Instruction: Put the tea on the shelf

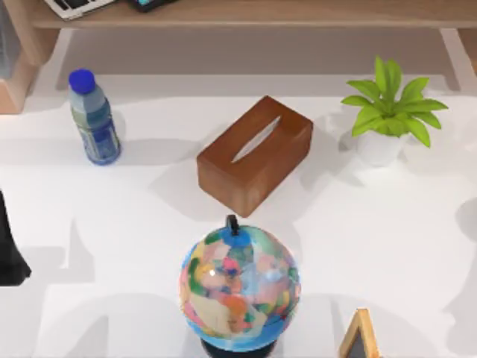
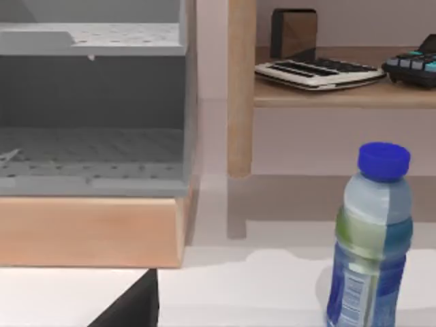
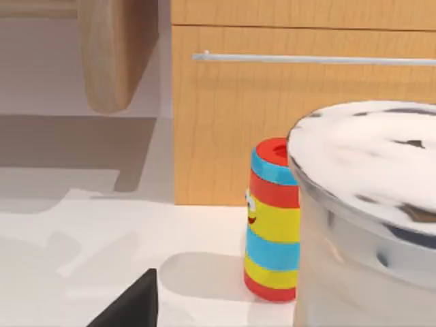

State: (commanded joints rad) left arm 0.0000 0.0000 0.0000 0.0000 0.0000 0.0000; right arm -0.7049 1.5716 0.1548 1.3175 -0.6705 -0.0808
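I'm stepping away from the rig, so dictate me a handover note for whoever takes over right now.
Left arm: parked at the table's left edge, near the blue-capped bottle.
Right gripper: low over the white tabletop, close to the tea. Whether it grips anything cannot be told.
Tea: speckled container next to a striped can, in front of a wooden cabinet.
Shelf: along the table's far side, carrying a keyboard. No tea is on the stretch in view.
Done: nothing confirmed.
Left: probably grasp the tea, lift it, set it on the shelf.
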